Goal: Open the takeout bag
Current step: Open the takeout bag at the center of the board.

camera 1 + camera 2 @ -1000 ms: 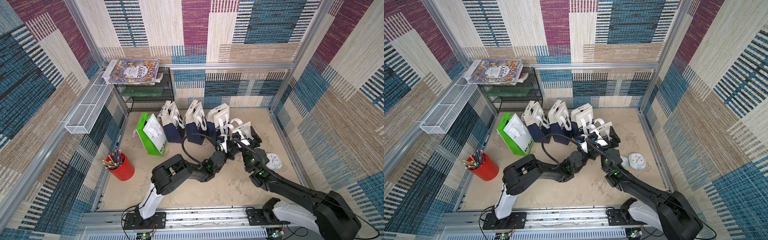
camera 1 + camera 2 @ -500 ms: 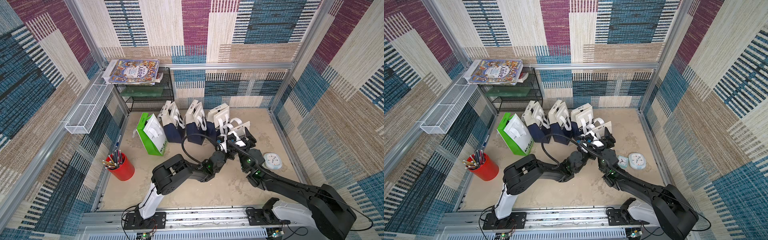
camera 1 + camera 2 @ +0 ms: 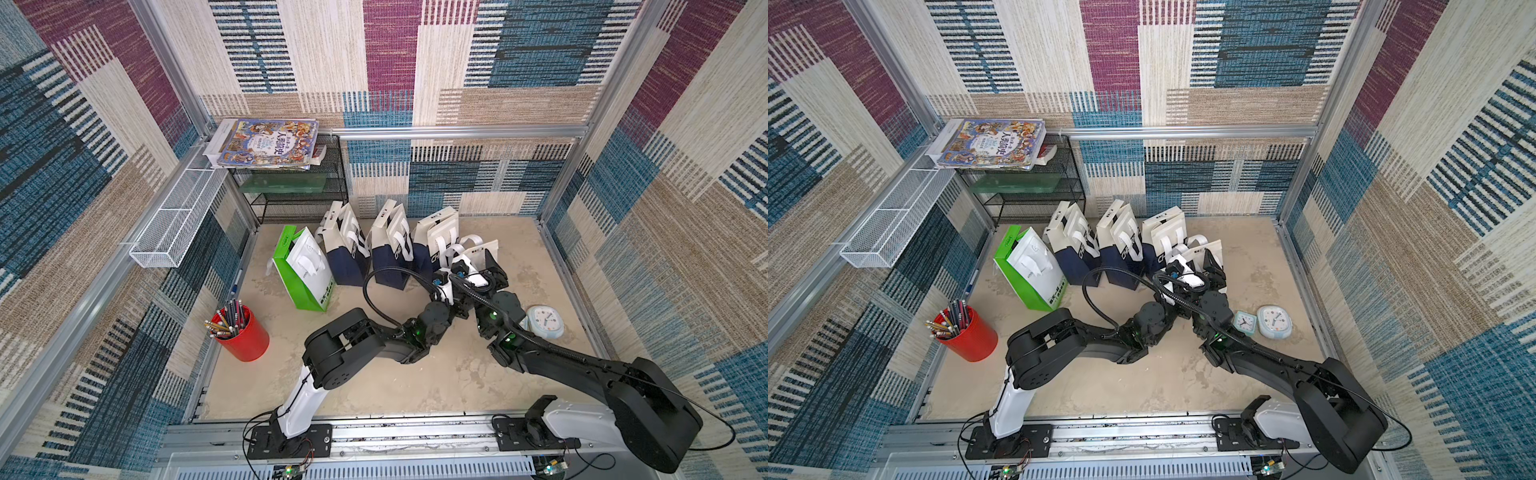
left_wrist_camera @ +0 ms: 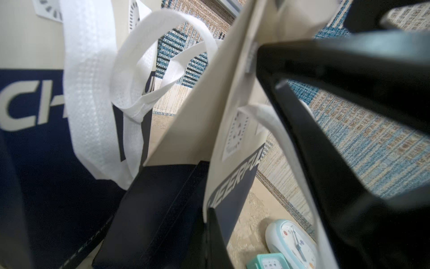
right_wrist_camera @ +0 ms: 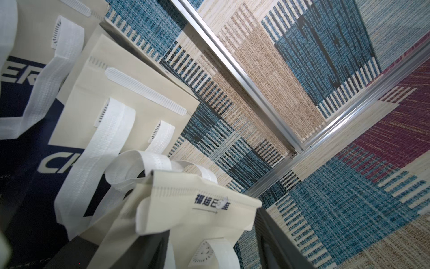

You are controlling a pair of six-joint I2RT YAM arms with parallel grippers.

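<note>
The takeout bag (image 3: 482, 249), cream above and navy below with white handles, stands at the right end of the row of bags in both top views. My left gripper (image 3: 445, 274) is shut on the bag's near side panel (image 4: 232, 144); one black finger (image 4: 215, 235) shows pressed against that panel's edge. My right gripper (image 3: 484, 272) straddles the bag's folded top flap (image 5: 200, 205). Its jaws stand apart, with one finger (image 5: 149, 249) on each side of the flap. The bag's mouth is hidden by the flap.
Three more cream-and-navy bags (image 3: 390, 249) and a green-and-white bag (image 3: 305, 270) stand to the left. Two small clocks (image 3: 1273, 322) lie right of my right arm. A red cup of pencils (image 3: 241, 332), a black wire shelf (image 3: 291, 195) and a white wire basket (image 3: 174, 224) are further left.
My right gripper has moved in over the bag's top and its jaws have narrowed around the flap. The left arm has stayed where it was, still shut.
</note>
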